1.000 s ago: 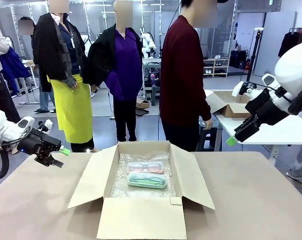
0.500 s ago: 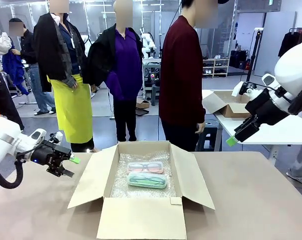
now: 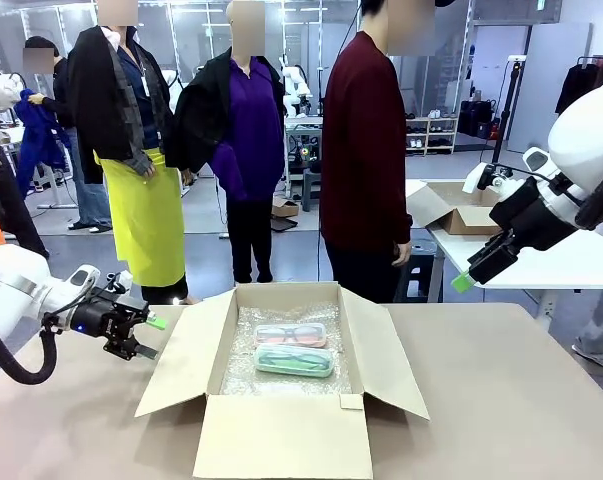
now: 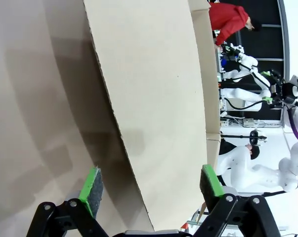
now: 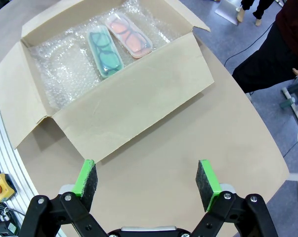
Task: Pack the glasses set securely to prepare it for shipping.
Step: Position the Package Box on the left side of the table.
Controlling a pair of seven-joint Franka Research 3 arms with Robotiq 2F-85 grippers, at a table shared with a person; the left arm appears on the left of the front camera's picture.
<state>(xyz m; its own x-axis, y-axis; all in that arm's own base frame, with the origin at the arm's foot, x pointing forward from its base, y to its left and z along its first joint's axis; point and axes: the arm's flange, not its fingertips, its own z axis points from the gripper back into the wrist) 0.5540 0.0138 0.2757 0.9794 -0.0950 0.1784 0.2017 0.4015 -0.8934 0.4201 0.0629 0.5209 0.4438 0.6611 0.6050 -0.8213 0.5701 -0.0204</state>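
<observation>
Tabletop [image 3: 511,400] bears an open carton [image 3: 281,440], glasses set [image 3: 293,361] inside on bubble wrap [image 3: 249,376] — left fingers [image 3: 156,322], right fingers [image 3: 462,283] spread wide.

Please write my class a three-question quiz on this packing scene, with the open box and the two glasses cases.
1. True or false: the cardboard box has all its flaps closed.
2. The pink case and the green case lie on: A the bare table, B bubble wrap, C a box flap.
3. Which is close beside the box's side flap, the left gripper or the right gripper?
Key: 1 false; 2 B; 3 the left gripper.
</observation>
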